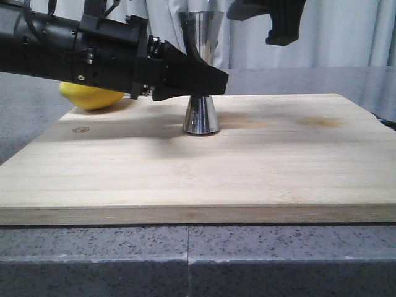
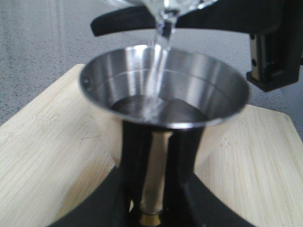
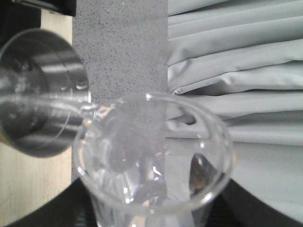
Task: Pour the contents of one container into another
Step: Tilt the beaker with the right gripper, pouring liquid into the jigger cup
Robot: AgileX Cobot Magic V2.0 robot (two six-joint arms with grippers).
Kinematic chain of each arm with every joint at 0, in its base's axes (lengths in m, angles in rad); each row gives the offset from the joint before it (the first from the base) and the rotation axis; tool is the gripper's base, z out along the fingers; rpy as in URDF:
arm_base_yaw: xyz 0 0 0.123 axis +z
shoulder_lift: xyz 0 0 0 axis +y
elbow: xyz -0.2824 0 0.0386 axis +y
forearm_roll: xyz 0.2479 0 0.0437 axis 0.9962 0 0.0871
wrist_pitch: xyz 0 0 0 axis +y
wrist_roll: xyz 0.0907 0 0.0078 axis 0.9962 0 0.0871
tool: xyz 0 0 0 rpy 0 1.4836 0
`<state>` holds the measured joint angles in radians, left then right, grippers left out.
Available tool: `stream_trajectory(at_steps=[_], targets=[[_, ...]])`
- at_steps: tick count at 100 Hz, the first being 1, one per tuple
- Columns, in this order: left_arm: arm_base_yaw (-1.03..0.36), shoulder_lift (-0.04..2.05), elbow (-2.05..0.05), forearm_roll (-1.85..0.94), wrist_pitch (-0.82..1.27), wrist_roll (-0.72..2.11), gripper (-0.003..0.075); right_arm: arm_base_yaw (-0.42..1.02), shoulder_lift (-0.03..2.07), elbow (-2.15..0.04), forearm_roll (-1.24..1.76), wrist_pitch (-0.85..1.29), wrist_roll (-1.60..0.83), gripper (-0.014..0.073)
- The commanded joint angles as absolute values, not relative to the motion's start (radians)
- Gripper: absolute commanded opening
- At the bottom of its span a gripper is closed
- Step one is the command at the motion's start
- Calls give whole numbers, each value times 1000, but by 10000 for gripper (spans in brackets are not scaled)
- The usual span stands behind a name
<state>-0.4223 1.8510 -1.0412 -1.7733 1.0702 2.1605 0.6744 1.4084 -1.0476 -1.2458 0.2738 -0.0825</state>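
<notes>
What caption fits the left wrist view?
Clear liquid streams from the tilted glass beaker into the steel jigger, gripped at its waist by the left gripper.

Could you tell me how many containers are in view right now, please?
2: a steel jigger standing on the board, held by the left gripper; a glass beaker tilted above it in the right gripper. None seems hidden.

Pale grey curtain (image 1: 346,31) hanging in folds along far side; speckled grey stone counter (image 1: 185,260) running beneath, carrying light wooden board (image 1: 247,179); soft even light falling.
</notes>
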Motion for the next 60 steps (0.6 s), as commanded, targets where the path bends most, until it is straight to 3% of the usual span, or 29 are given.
stream_trajectory(at_steps=[1, 60], targets=[[-431, 1809, -1068, -1849, 1129, 2160, 62, 676, 1377, -1086, -1291, 255, -88, 279], [-431, 1809, -1068, -1849, 1129, 2160, 62, 676, 1377, -1086, -1343, 255, -88, 279]])
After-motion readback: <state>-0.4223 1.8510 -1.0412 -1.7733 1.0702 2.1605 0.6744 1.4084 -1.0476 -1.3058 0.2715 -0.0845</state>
